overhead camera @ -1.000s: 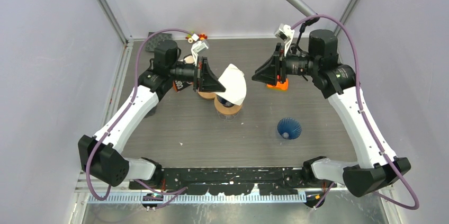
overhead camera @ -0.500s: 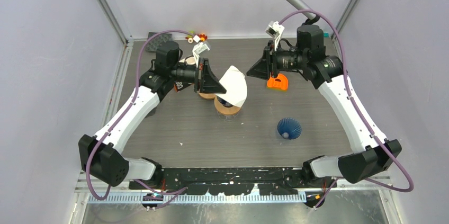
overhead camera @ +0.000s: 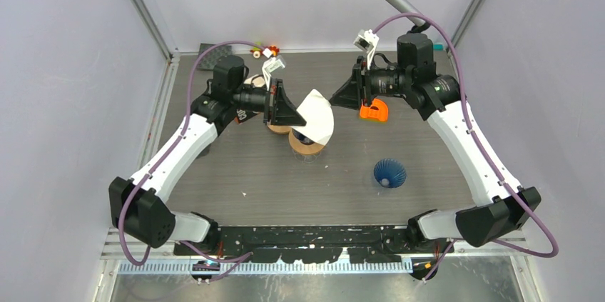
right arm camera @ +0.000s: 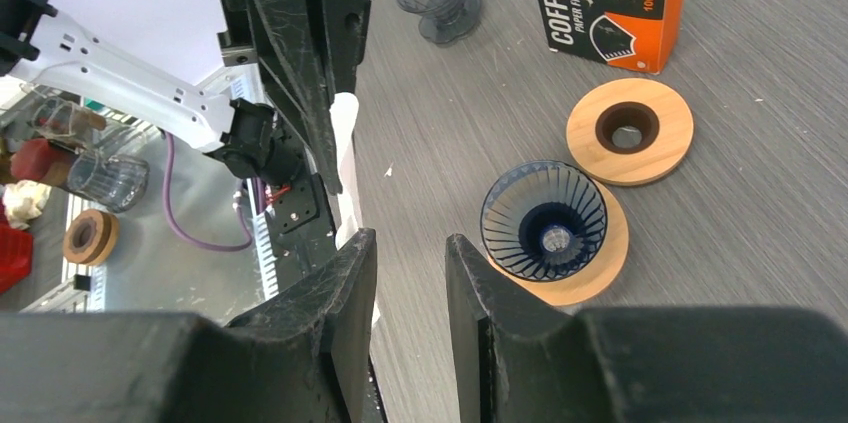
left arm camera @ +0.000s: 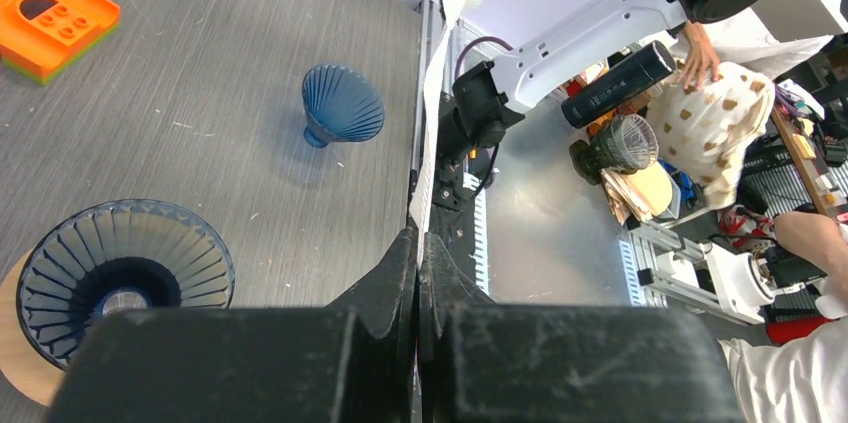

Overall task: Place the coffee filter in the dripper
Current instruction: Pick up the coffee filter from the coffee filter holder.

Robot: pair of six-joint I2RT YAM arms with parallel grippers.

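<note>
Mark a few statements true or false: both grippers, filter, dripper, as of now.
1. The left gripper is shut on the coffee filter. True.
2. The filter sits inside the dripper. False: the dripper is empty and the filter is held clear of it.
3. The right gripper is open and holds nothing. True.
4. The orange block is in the dripper. False: it lies on the table by the right gripper.
</note>
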